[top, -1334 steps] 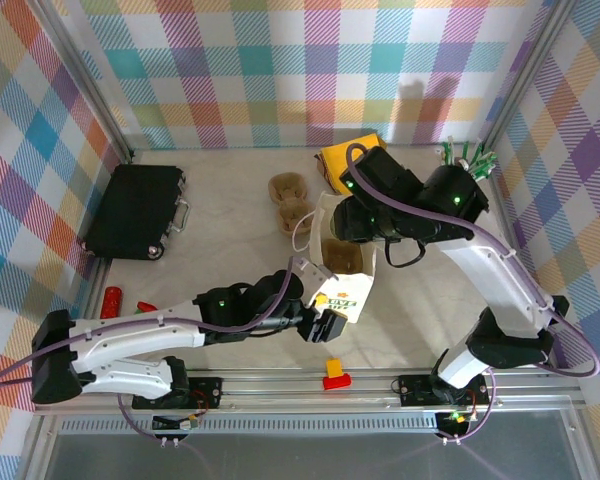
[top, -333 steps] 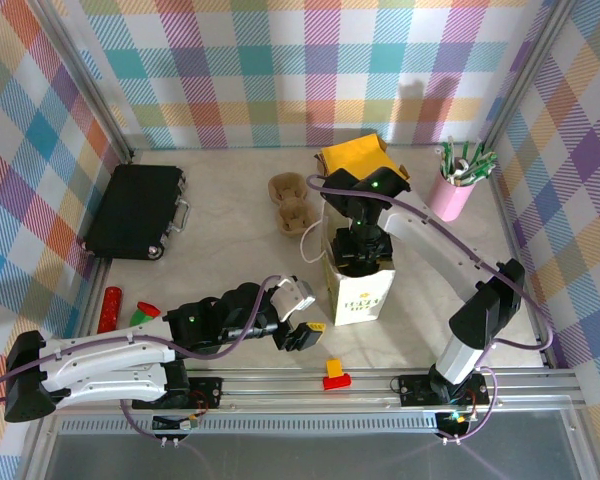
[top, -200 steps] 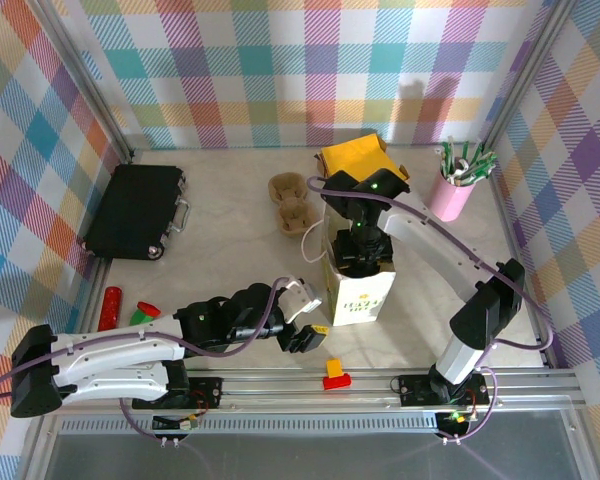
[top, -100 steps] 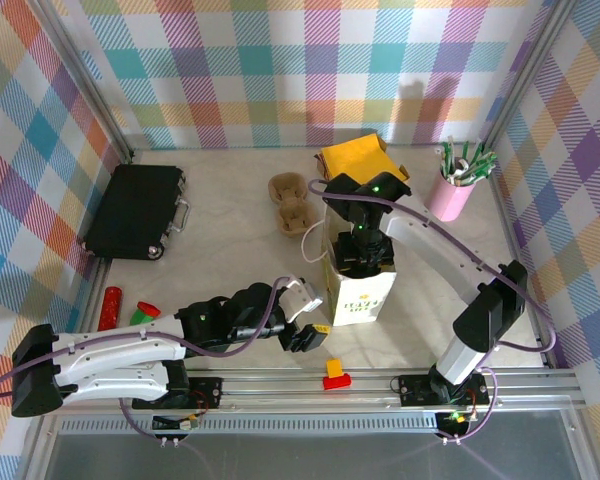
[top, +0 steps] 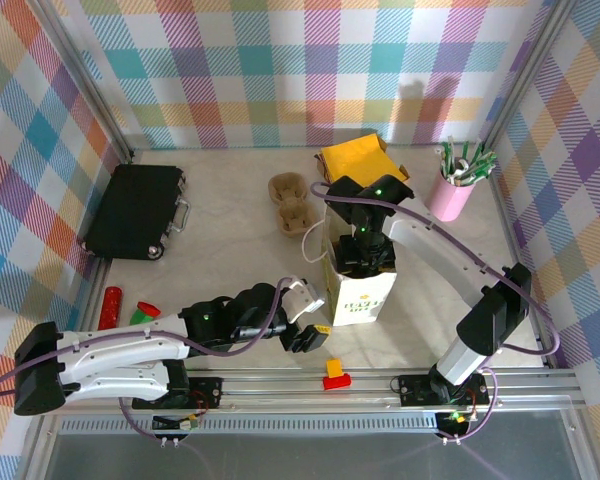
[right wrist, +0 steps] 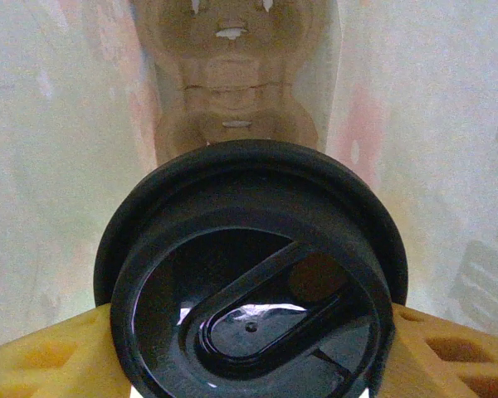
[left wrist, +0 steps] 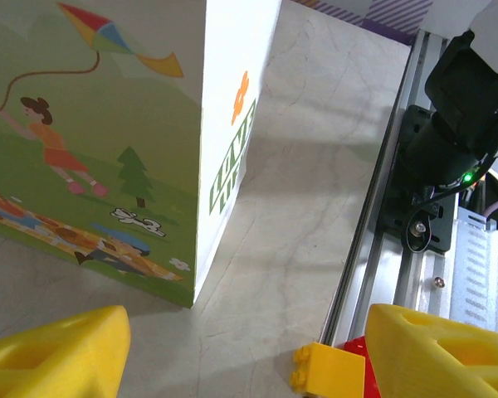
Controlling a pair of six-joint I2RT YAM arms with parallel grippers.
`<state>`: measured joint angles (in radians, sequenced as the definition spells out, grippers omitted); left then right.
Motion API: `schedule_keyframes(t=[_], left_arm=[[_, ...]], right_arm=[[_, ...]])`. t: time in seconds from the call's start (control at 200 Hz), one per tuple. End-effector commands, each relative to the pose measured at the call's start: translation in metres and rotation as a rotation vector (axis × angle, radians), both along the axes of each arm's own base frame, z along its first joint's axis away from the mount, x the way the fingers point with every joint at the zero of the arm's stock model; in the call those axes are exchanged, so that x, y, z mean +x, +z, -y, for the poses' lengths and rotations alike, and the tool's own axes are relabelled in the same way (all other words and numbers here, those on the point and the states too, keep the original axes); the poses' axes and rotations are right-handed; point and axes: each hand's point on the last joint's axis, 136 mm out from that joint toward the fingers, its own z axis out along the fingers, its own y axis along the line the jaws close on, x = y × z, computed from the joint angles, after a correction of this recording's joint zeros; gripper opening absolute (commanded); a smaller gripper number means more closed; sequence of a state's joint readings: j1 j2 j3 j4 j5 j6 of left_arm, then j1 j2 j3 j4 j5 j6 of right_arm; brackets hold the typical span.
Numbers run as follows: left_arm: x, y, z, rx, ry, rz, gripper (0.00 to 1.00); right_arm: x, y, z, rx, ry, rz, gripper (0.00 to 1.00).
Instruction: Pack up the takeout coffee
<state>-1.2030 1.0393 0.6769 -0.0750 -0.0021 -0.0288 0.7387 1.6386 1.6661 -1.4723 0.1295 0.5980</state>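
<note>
On the pale table (top: 230, 260), the left gripper (top: 308, 335) is now hanging off the bag (top: 360, 295), jaws apart, while the right gripper (top: 363, 252) is keeping the cup (right wrist: 249, 332) clamped inside, release looking next.

This is looking like a robot lab's test booth: plaid walls (top: 280, 70) are hanging inside a metal frame (top: 80, 80), and the left arm (top: 120, 352) and right arm (top: 445, 248) are sitting bolted to a rail (top: 270, 379) at the desk (top: 230, 240) edge.

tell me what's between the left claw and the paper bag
Bare table: in the left wrist view, nothing lies between the open left claw and the paper bag.
</note>
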Motion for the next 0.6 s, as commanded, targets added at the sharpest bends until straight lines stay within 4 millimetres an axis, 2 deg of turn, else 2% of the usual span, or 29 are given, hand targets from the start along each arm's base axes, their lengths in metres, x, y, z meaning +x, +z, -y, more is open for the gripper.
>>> schedule_keyframes(t=[0.0, 0.43, 0.595], left_arm=[[0.002, 0.012, 0.007, -0.039, -0.003, 0.021, 0.75], [0.002, 0.01, 0.009, -0.039, -0.006, 0.016, 0.75], [0.001, 0.009, 0.009, -0.038, -0.008, 0.014, 0.75]], right_arm=[[-0.009, 0.011, 0.006, 0.017, -0.023, -0.013, 0.51], [-0.007, 0.021, -0.001, 0.038, -0.01, -0.01, 0.51], [-0.007, 0.014, -0.004, 0.043, 0.005, -0.027, 0.5]])
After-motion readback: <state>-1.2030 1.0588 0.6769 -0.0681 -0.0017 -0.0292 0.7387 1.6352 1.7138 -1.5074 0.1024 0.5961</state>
